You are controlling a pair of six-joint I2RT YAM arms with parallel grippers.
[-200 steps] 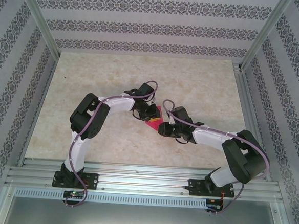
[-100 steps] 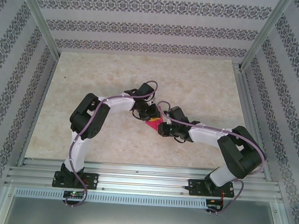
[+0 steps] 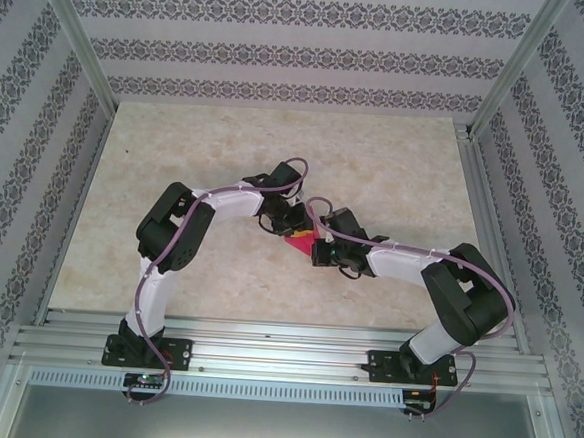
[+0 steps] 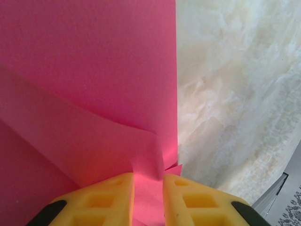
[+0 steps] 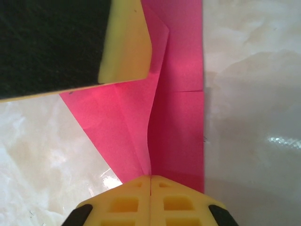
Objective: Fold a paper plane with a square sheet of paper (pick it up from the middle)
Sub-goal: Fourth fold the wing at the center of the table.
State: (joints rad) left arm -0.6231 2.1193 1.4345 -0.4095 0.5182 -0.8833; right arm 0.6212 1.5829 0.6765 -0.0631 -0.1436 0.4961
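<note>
Right end effector (image 5: 150,179): yellow fingers pressed together on the raised crease of the magenta sheet of paper (image 5: 178,122), at the near point where its diagonal flaps converge. Left end effector (image 4: 148,182): fingers slightly parted, around a folded edge of the same sheet from the opposite side. The sheet, partly folded with one long straight edge, sits between the two end effectors, over the middle of the pale marbled counter (image 3: 396,166). Patterned walls (image 3: 284,53) enclose the counter.
</note>
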